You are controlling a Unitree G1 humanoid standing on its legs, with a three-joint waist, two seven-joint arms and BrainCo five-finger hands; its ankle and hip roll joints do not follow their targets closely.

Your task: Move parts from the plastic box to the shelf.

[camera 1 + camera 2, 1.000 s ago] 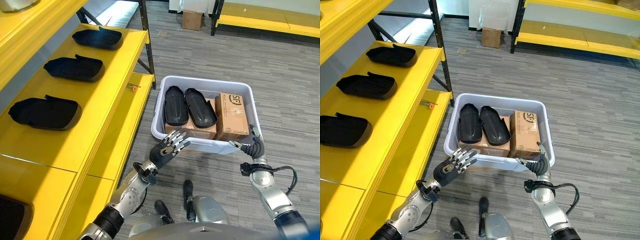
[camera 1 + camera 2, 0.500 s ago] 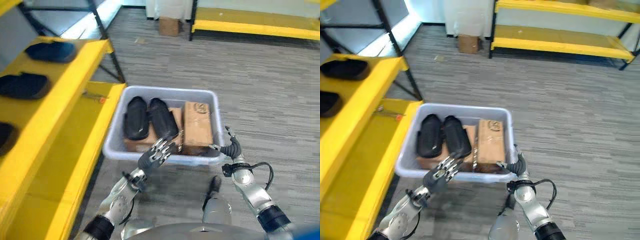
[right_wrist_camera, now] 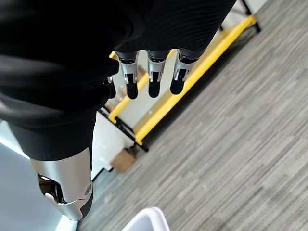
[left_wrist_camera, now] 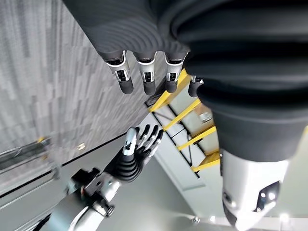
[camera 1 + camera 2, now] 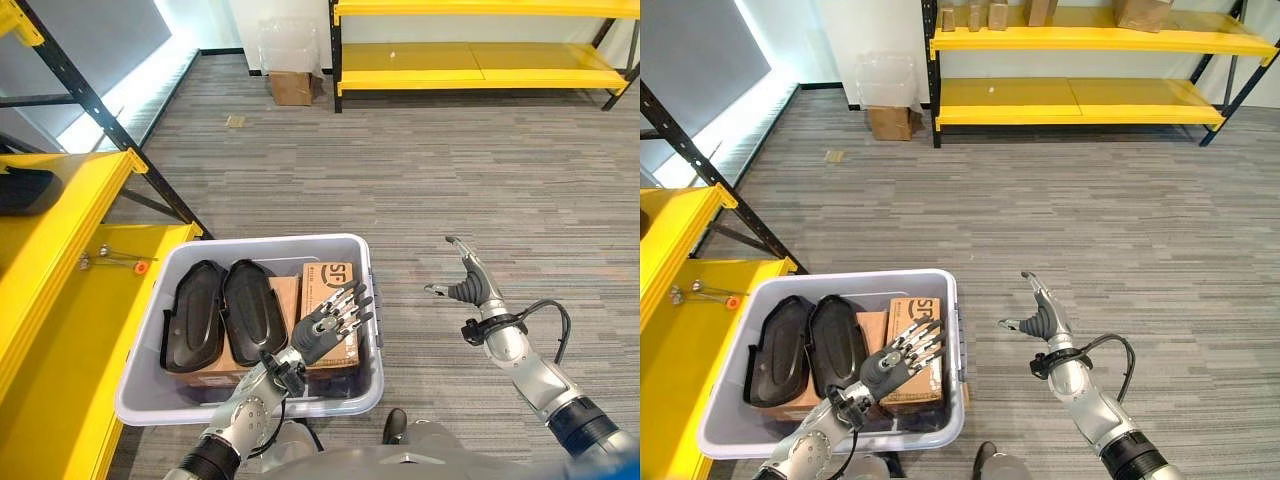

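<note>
The pale grey plastic box [image 5: 373, 322] stands on the floor and holds two black shell-shaped parts [image 5: 193, 316] [image 5: 253, 310] lying side by side on brown cartons [image 5: 331, 291]. My left hand [image 5: 326, 326] hovers over the carton at the box's right side, open with fingers spread and nothing in it. My right hand [image 5: 469, 287] is open above the carpet, well to the right of the box and apart from it. In the left wrist view my left hand's fingers [image 4: 146, 78] are straight, with the right hand [image 4: 137, 149] beyond them. The right hand's fingers [image 3: 152, 79] are straight too.
The yellow shelf [image 5: 45, 258] runs along the left, with another black part [image 5: 22, 190] on its upper level and a small orange-tipped tool [image 5: 118, 263] on the lower one. A second yellow rack [image 5: 480, 62] and a cardboard box [image 5: 292, 88] stand far back on the grey carpet.
The camera has swung right, so the shelf has slid to the left edge. My left hand went from before the box's front rim to over its cartons. My right hand has left the box's corner.
</note>
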